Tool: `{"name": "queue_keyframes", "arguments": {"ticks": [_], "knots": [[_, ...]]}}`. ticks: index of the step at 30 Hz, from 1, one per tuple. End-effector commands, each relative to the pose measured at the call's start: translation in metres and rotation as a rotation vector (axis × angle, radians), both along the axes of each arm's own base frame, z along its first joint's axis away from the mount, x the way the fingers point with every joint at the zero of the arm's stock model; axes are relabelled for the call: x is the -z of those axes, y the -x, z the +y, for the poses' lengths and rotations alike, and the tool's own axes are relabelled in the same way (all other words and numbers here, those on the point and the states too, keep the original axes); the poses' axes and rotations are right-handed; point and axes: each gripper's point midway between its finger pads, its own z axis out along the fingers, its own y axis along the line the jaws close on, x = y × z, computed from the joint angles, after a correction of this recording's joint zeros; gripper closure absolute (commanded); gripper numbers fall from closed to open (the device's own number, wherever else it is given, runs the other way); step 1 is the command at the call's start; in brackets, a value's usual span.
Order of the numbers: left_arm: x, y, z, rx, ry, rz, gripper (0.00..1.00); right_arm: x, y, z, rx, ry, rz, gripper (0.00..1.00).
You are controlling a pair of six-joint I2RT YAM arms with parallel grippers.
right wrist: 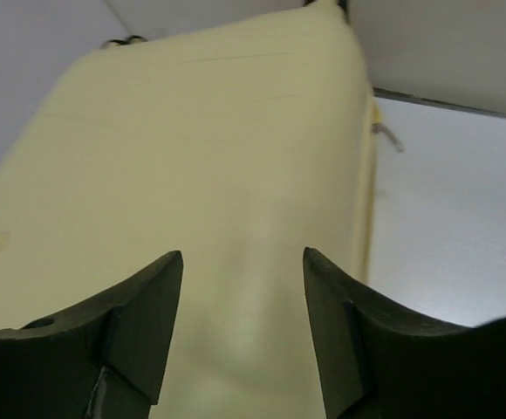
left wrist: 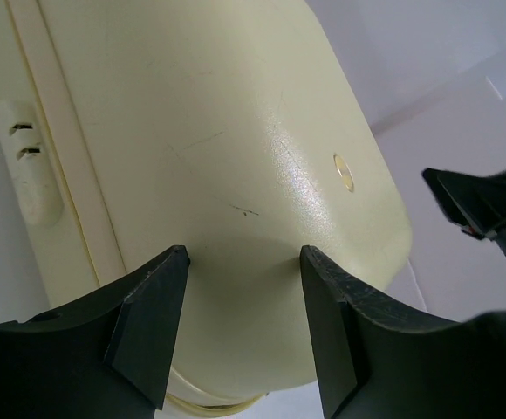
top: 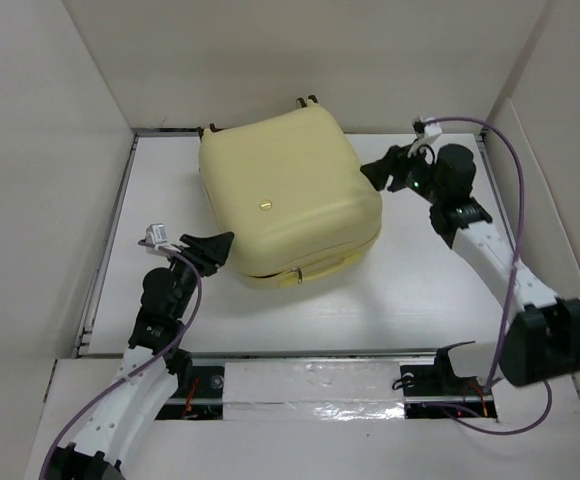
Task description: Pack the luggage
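Observation:
The luggage lies flat and closed in the middle of the table, a pale-yellow hard shell with rounded corners. It fills the left wrist view and the right wrist view. My left gripper is at its near left corner, open, the two black fingers straddling the rounded shell with nothing pinched. My right gripper is open at the case's right side, just over its top edge, holding nothing. Its fingers also show at the right of the left wrist view.
White walls enclose the table on the left, back and right. Two dark wheels stick out at the case's far edge. A zipper pull hangs at its near side. A foil-taped rail runs between the arm bases.

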Motion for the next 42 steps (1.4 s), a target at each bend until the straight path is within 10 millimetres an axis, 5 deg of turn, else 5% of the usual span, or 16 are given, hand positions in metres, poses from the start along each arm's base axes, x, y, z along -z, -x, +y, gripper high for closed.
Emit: {"name": "queue_keyframes", "arguments": {"ticks": [1, 2, 3, 4, 6, 9, 12, 18, 25, 31, 35, 42], "knots": [[0.041, 0.023, -0.036, 0.222, -0.015, 0.155, 0.5, -0.034, 0.076, 0.021, -0.122, -0.037, -0.157, 0.55], [0.03, 0.022, -0.041, 0.245, 0.01, 0.103, 0.5, -0.007, 0.092, 0.026, -0.145, -0.029, -0.114, 0.7], [0.03, 0.022, -0.043, 0.258, 0.016, 0.105, 0.5, -0.002, 0.113, 0.041, -0.201, -0.036, -0.118, 0.94], [0.029, 0.019, -0.042, 0.245, 0.005, 0.11, 0.49, 0.005, 0.13, 0.048, -0.238, -0.042, -0.12, 0.99], [0.021, 0.015, -0.042, 0.243, -0.011, 0.084, 0.49, 0.03, 0.171, 0.066, -0.345, -0.062, -0.113, 1.0], [0.012, 0.01, -0.048, 0.248, -0.036, 0.065, 0.49, 0.065, 0.199, 0.08, -0.415, -0.064, -0.079, 0.97], [-0.002, 0.004, -0.066, 0.249, -0.08, 0.039, 0.48, 0.092, 0.195, 0.088, -0.396, -0.031, -0.027, 0.68], [-0.029, 0.009, -0.109, 0.223, -0.103, -0.003, 0.46, 0.108, 0.182, 0.099, -0.391, -0.03, -0.025, 0.53], [-0.033, 0.011, -0.059, 0.025, -0.125, 0.008, 0.48, 0.125, 0.165, 0.067, -0.208, 0.058, 0.0, 0.51], [0.025, 0.018, -0.025, -0.044, -0.187, 0.16, 0.53, 0.125, 0.151, 0.029, -0.081, 0.034, 0.007, 0.42], [0.055, 0.017, -0.021, -0.026, -0.205, 0.214, 0.53, 0.133, 0.143, 0.015, -0.066, 0.044, 0.015, 0.33], [0.052, -0.008, -0.031, 0.042, -0.195, 0.218, 0.51, 0.147, 0.145, 0.036, -0.249, 0.034, 0.053, 0.4]]}}
